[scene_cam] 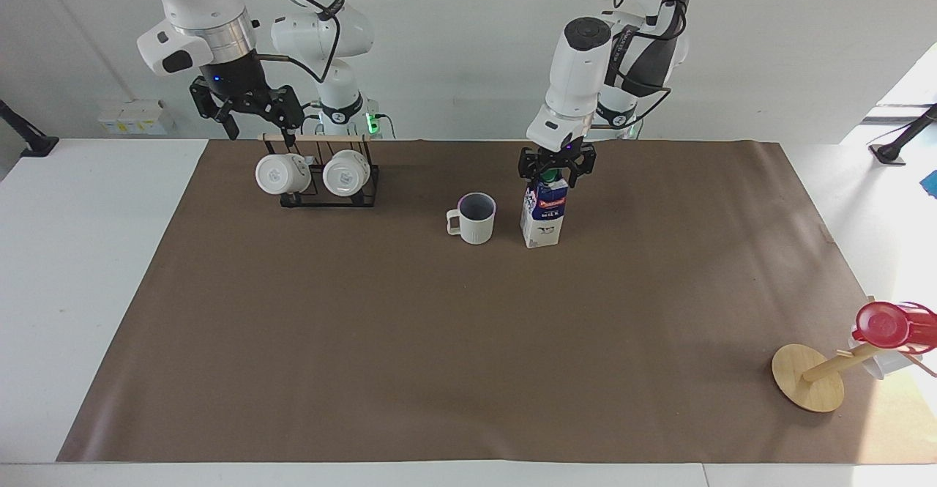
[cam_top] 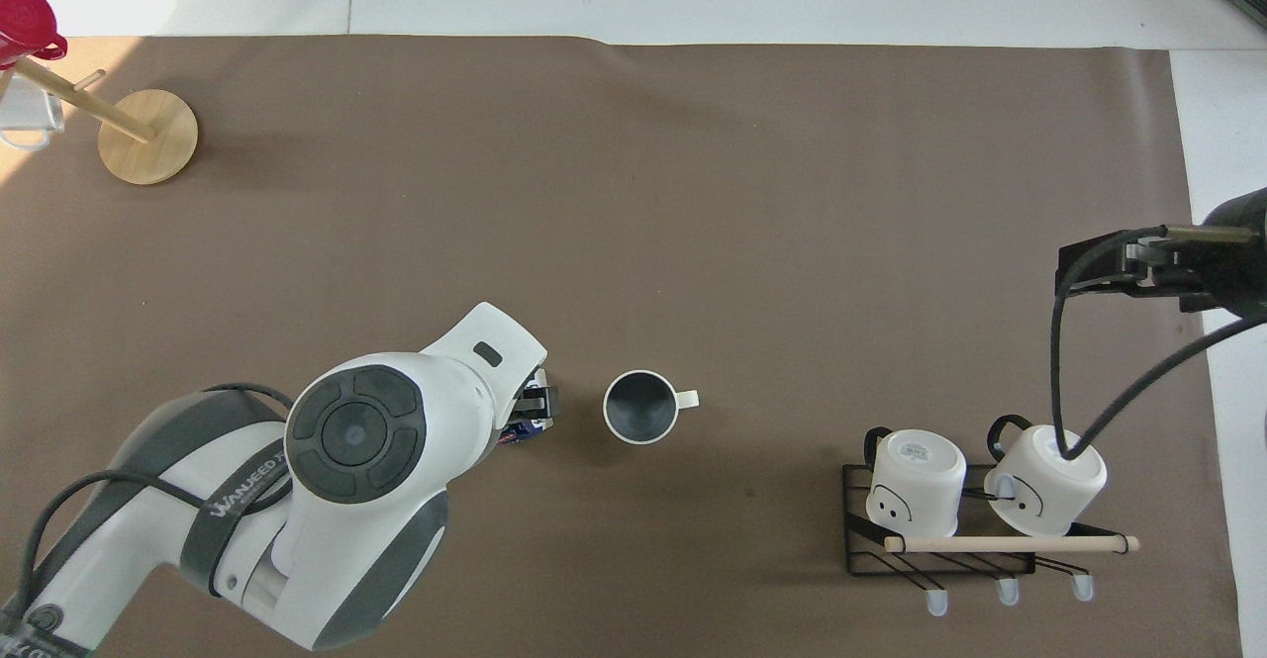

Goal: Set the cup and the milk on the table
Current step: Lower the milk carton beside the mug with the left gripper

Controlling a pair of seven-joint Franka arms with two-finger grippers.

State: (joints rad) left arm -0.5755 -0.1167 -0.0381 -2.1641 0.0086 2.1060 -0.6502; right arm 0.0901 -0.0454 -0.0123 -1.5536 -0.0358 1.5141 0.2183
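The milk [scene_cam: 542, 216] stands upright on the table's brown sheet [scene_cam: 468, 340], with the cream ribbed cup [scene_cam: 474, 218] upright beside it toward the right arm's end. My left gripper [scene_cam: 556, 172] is right over the carton's green cap, its fingers open to either side of the carton's top. In the overhead view the left arm hides most of the milk [cam_top: 525, 430], and the cup [cam_top: 640, 407] shows its dark inside. My right gripper [scene_cam: 260, 134] waits, open and empty, over the mug rack.
A black wire rack [scene_cam: 329, 198] with two white mugs [scene_cam: 282, 173] stands near the robots at the right arm's end. A wooden stand [scene_cam: 805, 377] with a red cup [scene_cam: 882, 326] stands at the corner farthest from the robots, at the left arm's end.
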